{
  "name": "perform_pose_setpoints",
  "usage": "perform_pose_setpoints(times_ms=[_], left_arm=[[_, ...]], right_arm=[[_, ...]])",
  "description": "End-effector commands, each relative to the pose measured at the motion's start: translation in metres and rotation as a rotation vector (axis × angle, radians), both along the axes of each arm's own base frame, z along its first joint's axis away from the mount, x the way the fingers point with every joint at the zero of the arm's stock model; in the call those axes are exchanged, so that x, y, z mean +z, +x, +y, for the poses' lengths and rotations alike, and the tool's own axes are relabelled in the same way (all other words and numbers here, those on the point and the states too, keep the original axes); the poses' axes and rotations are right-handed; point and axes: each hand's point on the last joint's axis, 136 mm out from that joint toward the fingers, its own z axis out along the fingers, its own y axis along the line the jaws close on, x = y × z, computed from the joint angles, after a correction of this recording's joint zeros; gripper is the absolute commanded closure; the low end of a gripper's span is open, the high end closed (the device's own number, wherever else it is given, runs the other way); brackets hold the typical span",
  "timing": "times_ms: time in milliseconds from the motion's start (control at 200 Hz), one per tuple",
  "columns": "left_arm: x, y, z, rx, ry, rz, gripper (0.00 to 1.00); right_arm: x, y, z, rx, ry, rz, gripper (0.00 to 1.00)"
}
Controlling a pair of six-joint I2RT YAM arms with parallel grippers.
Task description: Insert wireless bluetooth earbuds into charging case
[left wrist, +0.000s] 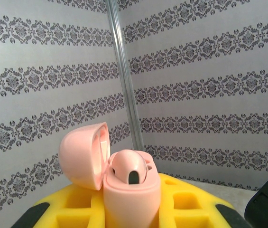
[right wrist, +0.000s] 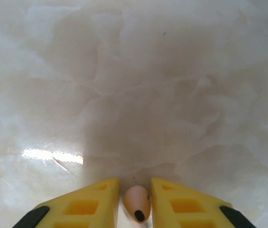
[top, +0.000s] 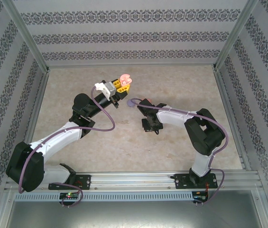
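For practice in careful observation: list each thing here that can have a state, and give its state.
charging case: lid open, held.
seated earbud: in the charging case.
loose earbud: lying on the table.
left gripper: shut on the charging case.
right gripper: fingers either side of loose earbud; grip unclear.

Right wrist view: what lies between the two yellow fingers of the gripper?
A pinkish earbud lies there, the pale table beyond it; the right wrist view shows this.

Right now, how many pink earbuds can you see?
2. One earbud sits in the open pink case; another lies between the fingers of the right end effector. Others may be hidden.
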Motion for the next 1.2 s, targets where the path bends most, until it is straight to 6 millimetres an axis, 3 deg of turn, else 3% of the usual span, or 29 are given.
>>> perform_pose_setpoints(times_ms=[0,85,290,490,649,929,1194], left_arm=[[0.009,-0.007,-0.001,-0.013,-0.012,-0.053,1.0],[0.009,-0.007,-0.001,-0.013,-0.011,-0.05,1.0],[0.011,-0.008,-0.001,-0.013,-0.007,-0.049,1.0],[0.017,-0.011,0.0,-0.016,-0.009,-0.054,1.0],[0.02,-0.012,0.001,-0.017,-0.009,-0.058,1.0],[0.018,-0.009,-0.002,-0.021,-0.006,-0.045,1.0],[0.013,-0.006,-0.002,-0.021,-0.008,-0.025,1.0]], right_arm=[[-0.003,-0.003,0.01,0.022,0.02,0.015,0.78],[0.001,-0.002,0.011,0.016,0.035,0.005,0.84],[0.024,0.003,0.015,-0.003,0.096,-0.053,0.86],[0.075,0.013,0.018,-0.031,0.212,-0.163,0.86],[0.14,0.022,0.023,-0.03,0.335,-0.287,0.86],[0.29,0.035,0.028,0.01,0.579,-0.556,0.86],[0.407,0.03,0.033,0.086,0.771,-0.787,0.85]])
